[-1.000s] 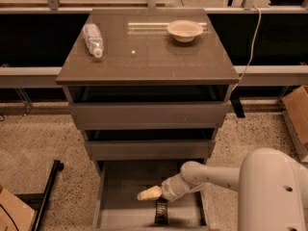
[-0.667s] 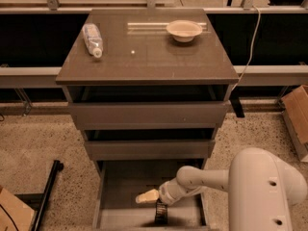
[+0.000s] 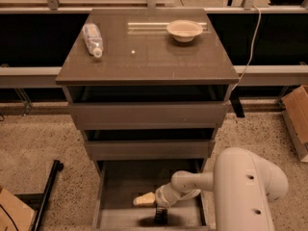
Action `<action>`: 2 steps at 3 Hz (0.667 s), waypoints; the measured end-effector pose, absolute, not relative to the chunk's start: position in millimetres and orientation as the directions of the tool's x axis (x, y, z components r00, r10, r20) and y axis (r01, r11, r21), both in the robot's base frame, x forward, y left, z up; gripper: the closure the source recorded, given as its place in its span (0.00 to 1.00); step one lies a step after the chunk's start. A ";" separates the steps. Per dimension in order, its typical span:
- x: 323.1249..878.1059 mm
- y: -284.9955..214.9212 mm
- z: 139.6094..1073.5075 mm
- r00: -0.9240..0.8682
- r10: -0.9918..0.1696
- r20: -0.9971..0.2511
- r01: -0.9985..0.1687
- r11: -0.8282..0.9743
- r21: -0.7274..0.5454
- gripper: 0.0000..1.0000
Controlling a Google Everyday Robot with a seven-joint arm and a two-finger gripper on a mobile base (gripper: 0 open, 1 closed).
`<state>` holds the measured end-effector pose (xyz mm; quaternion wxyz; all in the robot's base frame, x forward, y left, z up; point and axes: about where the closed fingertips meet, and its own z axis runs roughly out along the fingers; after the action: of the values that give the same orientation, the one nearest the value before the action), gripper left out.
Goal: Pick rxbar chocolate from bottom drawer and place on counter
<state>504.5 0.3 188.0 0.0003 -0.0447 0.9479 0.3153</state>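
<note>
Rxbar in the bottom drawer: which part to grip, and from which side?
Grip the rxbar across its narrow width, near mid-length, coming straight down from above. It is a slim dark bar that seems to lie flat on the bottom drawer floor, long axis running front to back, so its long edges are probably the only graspable faces. The gripper hangs in the drawer just left of it.

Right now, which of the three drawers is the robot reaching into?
The bottom drawer, the lowest one, pulled out farthest. The tool is down inside it; the other two stick out less.
</note>
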 end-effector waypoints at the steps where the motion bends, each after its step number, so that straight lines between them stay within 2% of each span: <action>1: 503.6 1.0 165.6 -0.998 -0.061 -0.001 -0.050 0.811 0.583 0.00; 2: 504.0 -6.2 148.5 -0.999 -0.035 0.019 -0.018 0.826 0.564 0.00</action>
<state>504.0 -6.2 148.5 -0.0142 -0.0137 0.9554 0.2948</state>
